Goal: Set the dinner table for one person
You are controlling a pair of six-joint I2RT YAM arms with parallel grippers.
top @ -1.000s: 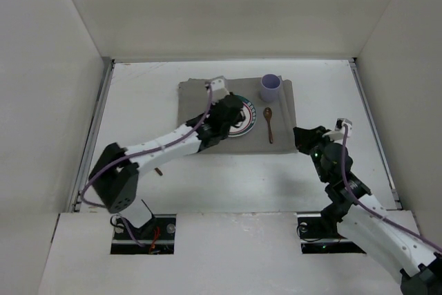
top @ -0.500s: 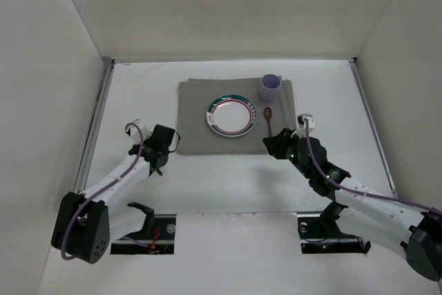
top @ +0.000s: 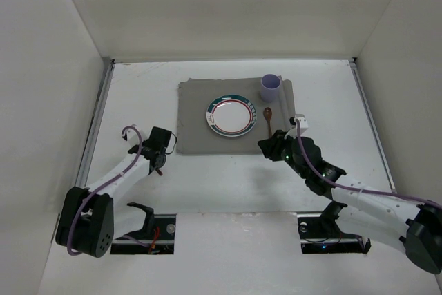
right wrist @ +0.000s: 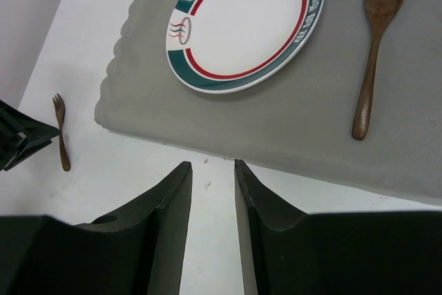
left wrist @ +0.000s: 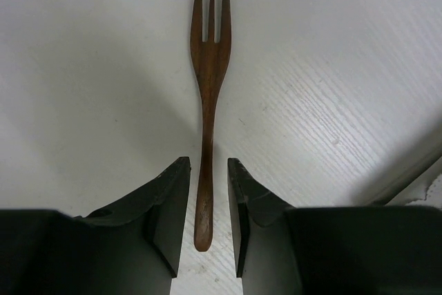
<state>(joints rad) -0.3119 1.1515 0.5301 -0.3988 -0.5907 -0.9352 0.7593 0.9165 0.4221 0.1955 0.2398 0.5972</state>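
A brown wooden fork [left wrist: 209, 74] lies on the white dinner table [top: 228, 177], left of the grey placemat [top: 200, 129]. My left gripper [left wrist: 208, 170] is open, its jaws straddling the fork's handle end with a small gap on each side. In the top view the left gripper [top: 159, 159] covers most of the fork. My right gripper [right wrist: 213, 170] is open and empty, over the table just in front of the placemat's front edge [right wrist: 276, 122]; it also shows in the top view [top: 264, 144]. The fork [right wrist: 61, 132] shows far left in the right wrist view.
On the placemat are a white plate with a green and red rim [top: 231, 115], a wooden spoon [top: 268, 121] to its right, and a lilac cup [top: 271, 88] at the back right corner. Metal rails [top: 97, 122] run along the table's sides.
My left arm has drawn back from the plate to the fork at the left and lowered its jaws around the handle. My right arm has swung left to the placemat's front edge.
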